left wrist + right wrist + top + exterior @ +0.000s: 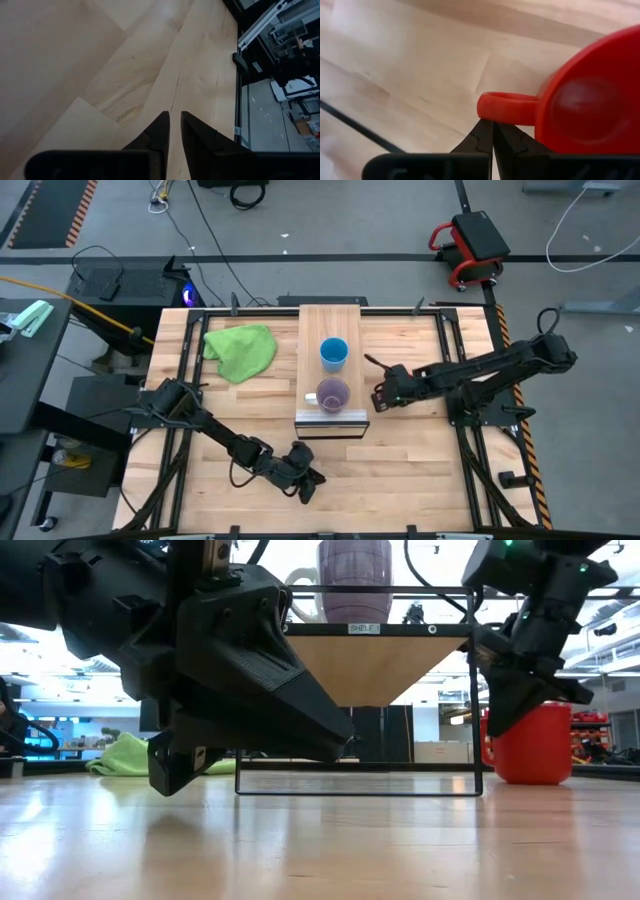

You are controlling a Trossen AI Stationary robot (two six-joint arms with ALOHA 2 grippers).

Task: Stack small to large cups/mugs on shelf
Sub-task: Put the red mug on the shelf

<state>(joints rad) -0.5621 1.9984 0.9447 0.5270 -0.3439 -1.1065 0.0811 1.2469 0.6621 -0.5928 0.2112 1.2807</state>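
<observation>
Red mug (pixel 592 95) sits on the bench beside the shelf (pixel 331 320) — handle pointing back at the right gripper (pixel 493 131), fingers clenched empty just short of it; left gripper (pixel 174 131), nearly closed, waits far off.

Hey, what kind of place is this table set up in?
Probably a robotics lab or workshop: two arms mounted at a wooden table, cables trailing across a grey concrete floor, and a red wheeled cart parked behind it.
</observation>
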